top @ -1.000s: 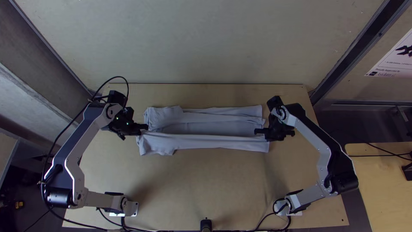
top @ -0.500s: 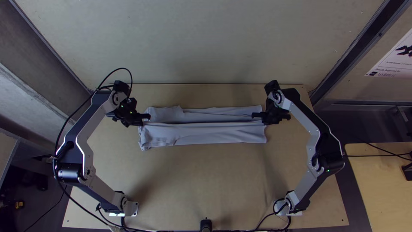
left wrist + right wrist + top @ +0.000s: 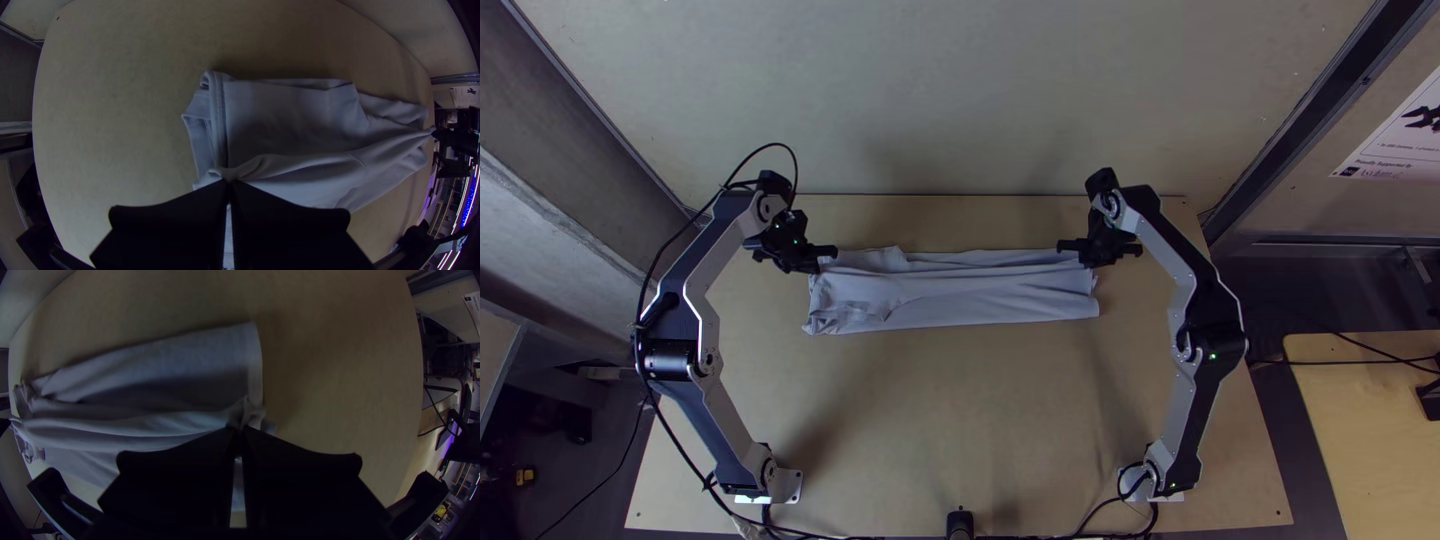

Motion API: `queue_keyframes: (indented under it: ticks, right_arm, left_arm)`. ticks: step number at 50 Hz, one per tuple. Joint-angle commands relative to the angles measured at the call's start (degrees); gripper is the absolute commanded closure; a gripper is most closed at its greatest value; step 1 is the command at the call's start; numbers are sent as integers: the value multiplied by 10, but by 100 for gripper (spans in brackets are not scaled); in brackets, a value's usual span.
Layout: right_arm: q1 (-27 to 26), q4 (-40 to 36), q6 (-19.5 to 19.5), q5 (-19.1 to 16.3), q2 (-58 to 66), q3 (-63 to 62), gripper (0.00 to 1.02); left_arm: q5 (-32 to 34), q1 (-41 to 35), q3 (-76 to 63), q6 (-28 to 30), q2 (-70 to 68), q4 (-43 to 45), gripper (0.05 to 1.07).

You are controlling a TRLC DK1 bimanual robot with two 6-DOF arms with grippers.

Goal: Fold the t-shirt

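In the top view the pale grey-blue t-shirt lies as a long folded strip across the table, its upper layer drawn up between the grippers. My left gripper is at the strip's left end, my right gripper at its right end. The left wrist view has the left gripper shut on a pinched ridge of the shirt, beside a hemmed edge. In the right wrist view the right gripper is shut on a bunched edge of the shirt.
The light wooden table has bare surface between the arms' bases and the shirt. A wall rises behind the table's far edge. A black post stands at the near edge, with cables running beside it.
Both grippers have moved up the picture, toward the far edge, carrying the shirt's held layer. The shirt's near edge has shifted the same way, and the strip looks narrower.
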Motion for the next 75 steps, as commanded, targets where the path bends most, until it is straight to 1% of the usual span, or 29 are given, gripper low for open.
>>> queue_keyframes:
  ticks: [1, 4, 6, 7, 8, 9, 11, 12, 13, 14, 18, 20, 21, 22, 23, 26, 29, 32, 36, 37, 44, 47, 52, 55, 59, 67, 75]
  right_arm:
    - [-8, -11, -10, 11, 39, 33, 99]
    - [-10, -11, -10, 12, 55, 45, 96]
    - [-12, -11, -9, 11, 64, 52, 91]
    - [-12, -11, -8, 11, 66, 55, 88]
    - [-12, -11, -8, 11, 70, 57, 85]
    - [-13, -11, -7, 11, 73, 60, 80]
    - [-16, -11, -6, 11, 79, 67, 72]
    - [-17, -11, -6, 11, 81, 71, 68]
    - [-18, -11, -4, 11, 83, 74, 64]
    - [-19, -11, -5, 11, 84, 77, 59]
    - [-22, -11, -7, 11, 87, 84, 32]
    - [-24, -11, -8, 11, 87, 89, 15]
    - [-25, -13, -7, 11, 87, 91, 8]
    - [-26, -14, -7, 12, 87, 93, 6]
    - [-26, -16, -8, 13, 86, 94, 5]
    - [-27, -19, -14, 52, 84, 109, 4]
    - [-27, -29, -13, 73, 76, 112, 4]
    - [-29, -36, -14, 87, 65, 112, 4]
    - [-30, -38, -20, 101, 39, 103, 4]
    - [-31, -40, -26, 101, 34, 103, 3]
    - [-32, -44, -35, 102, -17, 92, 3]
    - [-33, -44, -36, 102, -41, 91, 3]
    - [-34, -43, -37, 102, -78, 95, 3]
    - [-33, -43, -38, 101, -98, 97, 3]
    - [-31, -43, -42, 101, -122, 103, 3]
    - [-29, -43, -42, 101, -153, 118, 3]
    - [-30, -43, -44, 100, -170, 116, 3]
  left_arm:
    - [-9, -3, 26, 0, 24, -1, 104]
    - [-9, -6, 28, -7, 35, 9, 104]
    - [-9, -7, 27, -16, 40, 28, 103]
    - [-9, -8, 27, -20, 42, 35, 101]
    - [-9, -9, 29, -21, 47, 37, 94]
    - [-7, -9, 31, -24, 52, 38, 83]
    - [-2, -11, 33, -30, 59, 37, 49]
    - [0, -12, 34, -34, 63, 38, 24]
    - [2, -12, 34, -36, 66, 39, 6]
    - [3, -12, 33, -43, 67, 45, 10]
    - [40, -9, 19, -61, 63, 66, 10]
    - [49, -4, 17, -68, 59, 73, 10]
    - [56, -3, 16, -71, 56, 74, 10]
    - [65, 1, 14, -75, 54, 76, 10]
    - [76, 4, 12, -79, 50, 78, 10]
    - [98, 13, 6, -88, 40, 83, 10]
    - [130, 25, -2, -89, 27, 83, 10]
    - [151, 36, -13, -86, 14, 83, 10]
    - [153, 51, -33, -74, -6, 92, 10]
    - [156, 56, -39, -71, -11, 93, 10]
    - [194, 87, -79, -52, -47, 97, 10]
    - [205, 99, -97, -46, -59, 97, 10]
    - [244, 121, -131, -32, -78, 99, 10]
    - [268, 134, -159, -14, -92, 113, 10]
    - [278, 146, -192, 1, -105, 130, 10]
    - [299, 171, -241, 32, -113, 141, 10]
    - [350, 193, -277, 84, -105, 141, 10]
